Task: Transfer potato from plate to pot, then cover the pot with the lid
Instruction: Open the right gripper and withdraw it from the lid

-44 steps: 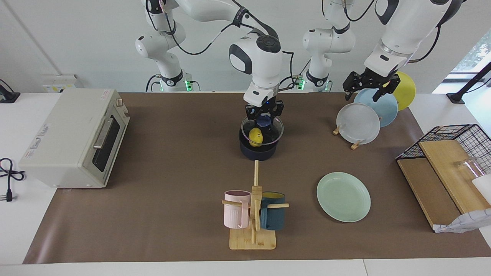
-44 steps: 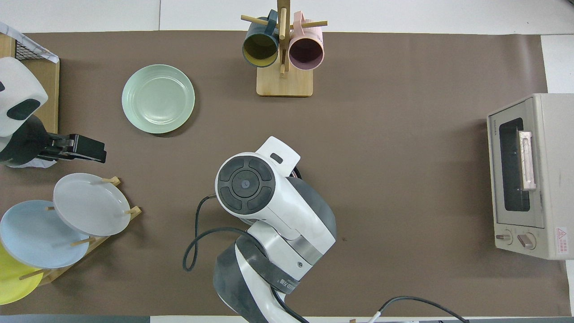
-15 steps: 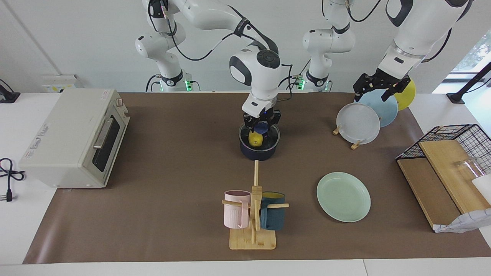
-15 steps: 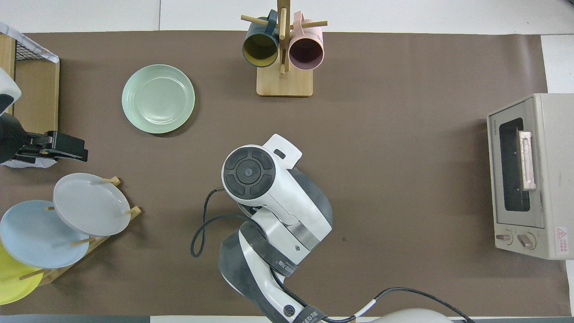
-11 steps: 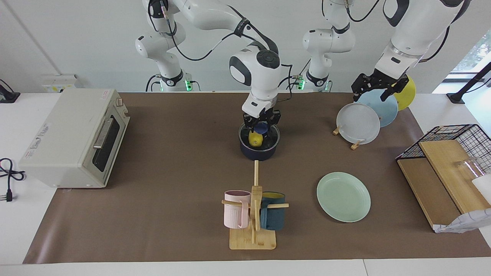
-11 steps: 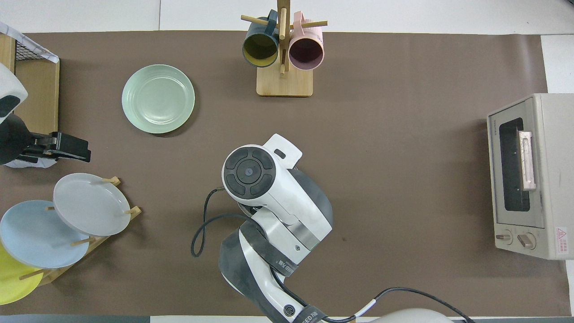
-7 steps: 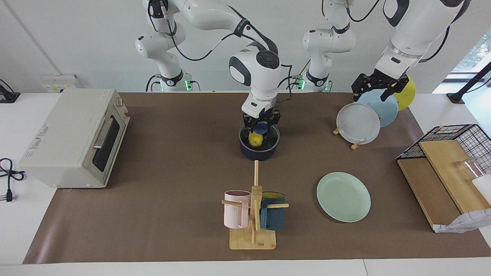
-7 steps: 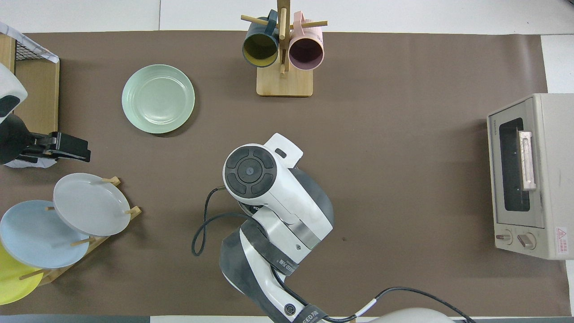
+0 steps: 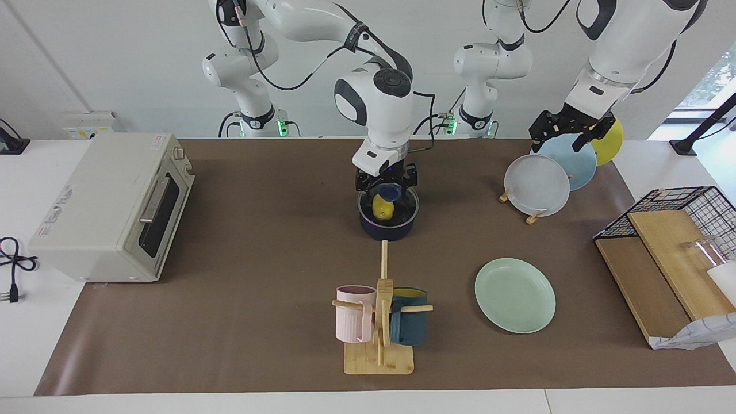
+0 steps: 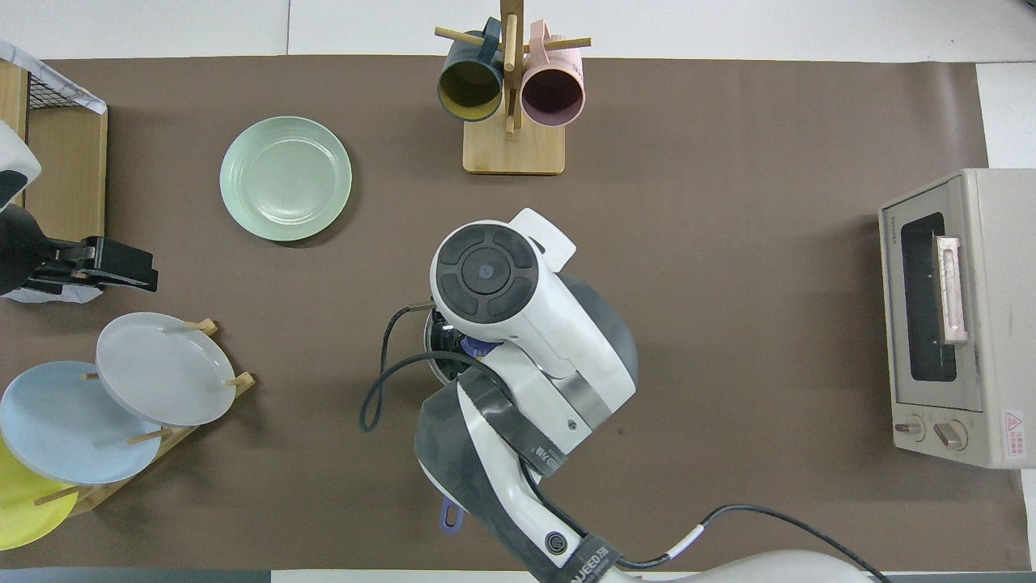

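The dark navy pot (image 9: 386, 230) stands mid-table, nearer to the robots than the mug rack. The clear glass lid (image 9: 403, 206) lies on it, blue knob (image 9: 391, 190) up. Through the glass I see the yellow potato (image 9: 383, 208) inside the pot. My right gripper (image 9: 386, 183) hangs just over the knob, open, with one finger on each side of it. In the overhead view the right arm covers the pot, and only the end of the pot's handle (image 10: 451, 516) and the knob (image 10: 477, 347) show. The mint-green plate (image 9: 514, 295) (image 10: 285, 178) lies bare. My left gripper (image 9: 569, 131) (image 10: 121, 267) waits open beside the plate rack.
A wooden rack (image 9: 536, 217) with grey, light blue and yellow plates stands at the left arm's end. A mug rack (image 9: 379, 322) with a pink and a teal mug is farther from the robots than the pot. A toaster oven (image 9: 109, 207) sits at the right arm's end, a wire basket (image 9: 684, 201) with boards past the plate.
The right gripper set the lid down onto the pot, opened off the knob and shifted a little toward the right arm's end. The left gripper drew back slightly beside the plate rack.
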Robot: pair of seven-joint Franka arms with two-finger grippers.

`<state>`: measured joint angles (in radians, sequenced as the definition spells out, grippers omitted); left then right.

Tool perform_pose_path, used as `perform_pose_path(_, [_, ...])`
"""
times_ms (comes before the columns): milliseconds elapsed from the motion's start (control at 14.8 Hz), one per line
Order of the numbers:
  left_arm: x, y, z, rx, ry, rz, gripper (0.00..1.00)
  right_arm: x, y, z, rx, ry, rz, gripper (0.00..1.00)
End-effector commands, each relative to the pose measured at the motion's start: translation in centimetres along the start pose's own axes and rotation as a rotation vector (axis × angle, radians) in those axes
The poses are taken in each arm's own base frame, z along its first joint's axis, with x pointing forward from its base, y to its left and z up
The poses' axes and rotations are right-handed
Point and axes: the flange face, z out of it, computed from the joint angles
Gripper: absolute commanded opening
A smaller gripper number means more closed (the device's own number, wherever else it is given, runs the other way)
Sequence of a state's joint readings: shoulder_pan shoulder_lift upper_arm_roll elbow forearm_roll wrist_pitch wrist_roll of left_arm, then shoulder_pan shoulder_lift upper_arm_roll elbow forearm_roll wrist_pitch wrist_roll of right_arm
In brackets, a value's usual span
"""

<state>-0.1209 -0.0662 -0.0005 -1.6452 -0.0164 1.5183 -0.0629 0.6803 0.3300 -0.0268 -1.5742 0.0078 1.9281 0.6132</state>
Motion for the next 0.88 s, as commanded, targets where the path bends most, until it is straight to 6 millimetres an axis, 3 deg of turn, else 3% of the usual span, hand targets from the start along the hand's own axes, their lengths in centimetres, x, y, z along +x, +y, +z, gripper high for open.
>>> perform_pose_path(0, [-0.2,-0.3,-0.3,0.009,0.006,-0.01,1.0,0.4,3.8,-4.6,-0.013,-0.004,-0.009,1.0])
perform_pose_path(135, [-0.2,-0.8,-0.4,0.008,0.008,-0.019,1.0,1.3,8.0,-6.8,-0.022,-0.02,-0.03,1.0])
perform_pose_path(337, [-0.1,-0.8,-0.3,0.009,0.006,-0.018,1.0,3.1,16.4,-9.0,-0.024,-0.052,-0.039,1.0])
perform_pose_path(607, [-0.1,-0.7,-0.2,0.01,0.005,-0.021,1.0,2.8,24.4,-12.6,-0.022,-0.068,-0.015,1.0])
perform_pose_path(810, [-0.3,-0.2,-0.1,0.01,0.005,-0.01,1.0,2.4,30.7,-13.6,-0.022,-0.111,-0.044,1.0])
